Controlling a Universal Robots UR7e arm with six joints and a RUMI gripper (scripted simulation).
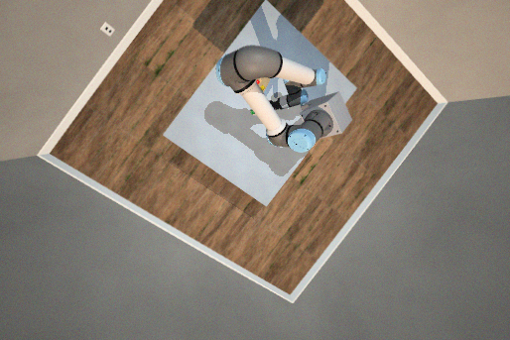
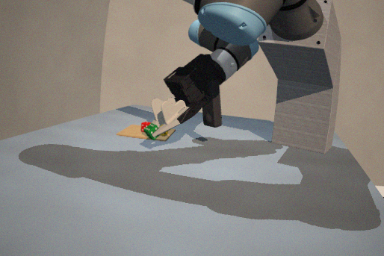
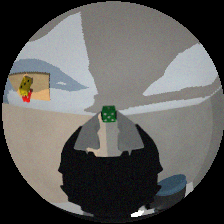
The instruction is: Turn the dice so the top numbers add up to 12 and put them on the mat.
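My gripper (image 2: 153, 132) (image 3: 109, 111) is shut on the green die (image 1: 252, 112) (image 2: 150, 130) (image 3: 109, 113), which is tilted between the fingertips low near the table. In the exterior view it overlaps the mat's near edge; the wrist view shows the mat well off to the left of it. The tan mat (image 2: 128, 131) (image 3: 43, 88) lies on the table. The red die (image 1: 257, 81) (image 2: 144, 125) (image 3: 26, 97) and the yellow die (image 1: 262, 88) (image 2: 165, 133) (image 3: 26, 84) are on the mat. The green die and a finger partly hide them in the exterior view. Their top numbers cannot be read.
The pale blue table (image 1: 228, 156) (image 2: 93, 210) carries the arm's grey pedestal (image 1: 341, 113) (image 2: 304, 98) at the right. The arm's links hang over the mat area in the top view and hide part of it. Broad arm shadows cross the table.
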